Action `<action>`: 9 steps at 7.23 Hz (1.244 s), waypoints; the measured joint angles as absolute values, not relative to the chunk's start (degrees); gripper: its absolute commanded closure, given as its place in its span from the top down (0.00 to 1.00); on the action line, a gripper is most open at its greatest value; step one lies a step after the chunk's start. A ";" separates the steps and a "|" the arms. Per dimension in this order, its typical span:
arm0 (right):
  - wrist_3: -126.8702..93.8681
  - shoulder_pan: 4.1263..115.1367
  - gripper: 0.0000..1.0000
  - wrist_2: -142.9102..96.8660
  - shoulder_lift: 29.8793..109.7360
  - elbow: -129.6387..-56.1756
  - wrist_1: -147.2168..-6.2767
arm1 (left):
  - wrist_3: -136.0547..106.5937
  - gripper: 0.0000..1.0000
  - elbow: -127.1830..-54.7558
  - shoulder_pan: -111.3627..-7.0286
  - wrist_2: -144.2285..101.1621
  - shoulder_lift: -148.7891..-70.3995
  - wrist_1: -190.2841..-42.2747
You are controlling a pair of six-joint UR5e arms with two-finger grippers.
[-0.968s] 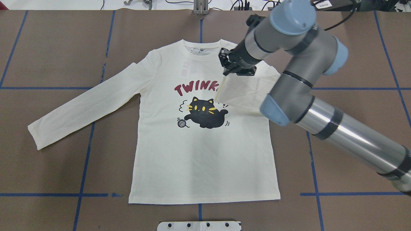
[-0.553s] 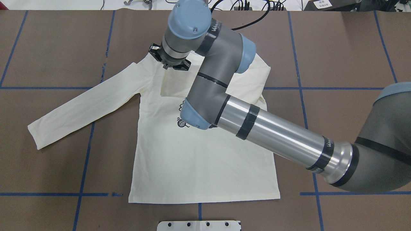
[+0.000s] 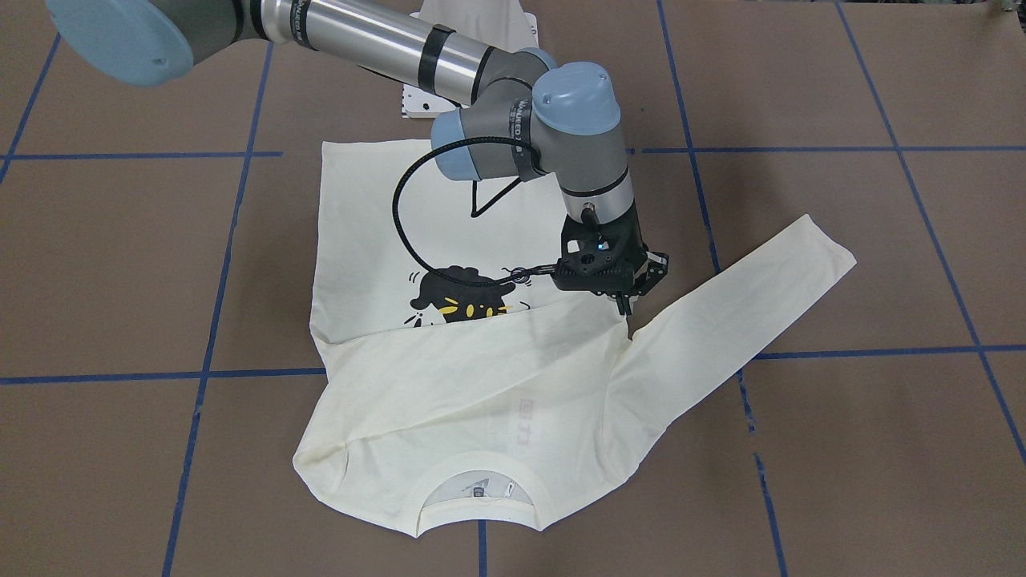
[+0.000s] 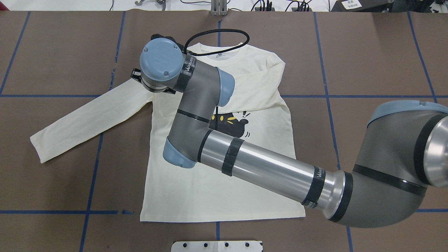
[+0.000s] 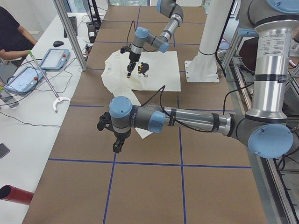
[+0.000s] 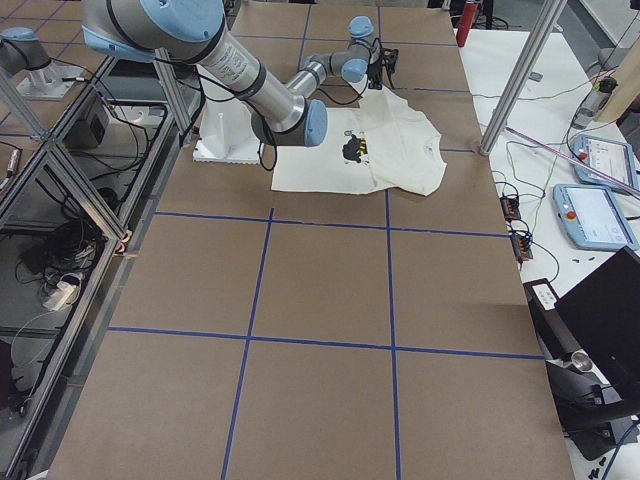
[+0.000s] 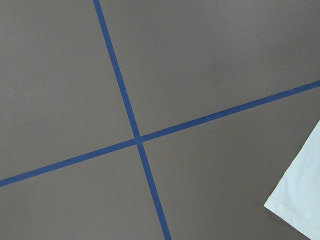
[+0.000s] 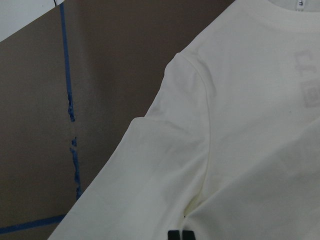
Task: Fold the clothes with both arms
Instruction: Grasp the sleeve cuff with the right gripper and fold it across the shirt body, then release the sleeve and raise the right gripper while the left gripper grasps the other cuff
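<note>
Risk no. 1, as we judged it, sat at the release. The right gripper (image 3: 624, 308) hung at the armpit of the cream long-sleeved T-shirt (image 4: 217, 189), which lay front-up on the brown table (image 4: 367, 52), hem toward the robot. Its fingertips (image 8: 175, 235) looked pressed together in the right wrist view, w/ barely a slit between. The folded sleeve (image 3: 481, 353) ran across the chest right up to them, so we took it as pinching the cuff, tho the pinch itself was hidden. If the jaws parted while lifting, the cuff could cling to a pad and rise, undoing the fold. Letting go low, then pulling straight up, seemed safer.

Risk no. 2: the folded sleeve lay slanted, w/ creases near the collar (image 3: 477, 473), and hid the lettering above the cat print (image 4: 232, 126). Any sideways drag would prob. bunch it more.

Risk no. 3: the black cable (image 3: 405, 232) looped over the print, and we thought it might snag cloth on the way out.

Risk no. 4: the other sleeve (image 4: 91, 117) lay spread out to the robot's left. The left gripper (image 5: 117, 145) hovered over bare table near a blue tape cross (image 7: 138, 140), w/ only a cuff corner (image 7: 300, 200) in its wrist view. Whether its fingers were spread or pressed together, we couldn't tell. Should it come in before the right arm (image 4: 266, 171) got off the shirt, the arms could clash.
</note>
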State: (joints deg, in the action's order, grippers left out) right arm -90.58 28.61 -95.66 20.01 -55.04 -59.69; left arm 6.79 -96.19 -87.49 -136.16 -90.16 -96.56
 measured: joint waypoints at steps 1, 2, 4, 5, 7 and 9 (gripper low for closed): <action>-90.59 27.89 1.00 -94.34 19.47 -54.12 -59.20 | 6.81 1.00 -96.19 -87.44 -136.20 -90.17 -96.58; -90.92 27.44 1.00 -93.78 18.83 -53.94 -59.12 | 6.84 0.99 -96.18 -87.08 -136.22 -90.17 -96.59; -92.58 26.97 1.00 -93.78 21.32 -59.26 -60.70 | 4.10 0.99 -95.65 -83.72 -136.81 -90.12 -97.70; -92.79 27.15 1.00 -93.98 27.04 -66.60 -62.58 | -0.16 0.96 -94.91 -81.43 -137.74 -89.76 -98.80; -92.28 31.24 1.00 -99.26 40.94 -81.73 -64.18 | -8.27 0.94 -94.08 -76.20 -140.37 -88.80 -101.01; -88.12 40.83 1.00 -113.66 51.28 -89.00 -63.93 | -16.67 0.82 -93.68 -70.44 -141.70 -88.55 -103.26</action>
State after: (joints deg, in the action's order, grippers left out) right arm -88.12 40.83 -113.66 51.28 -89.00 -63.93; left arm -16.67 -93.68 -70.44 -141.70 -88.55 -103.26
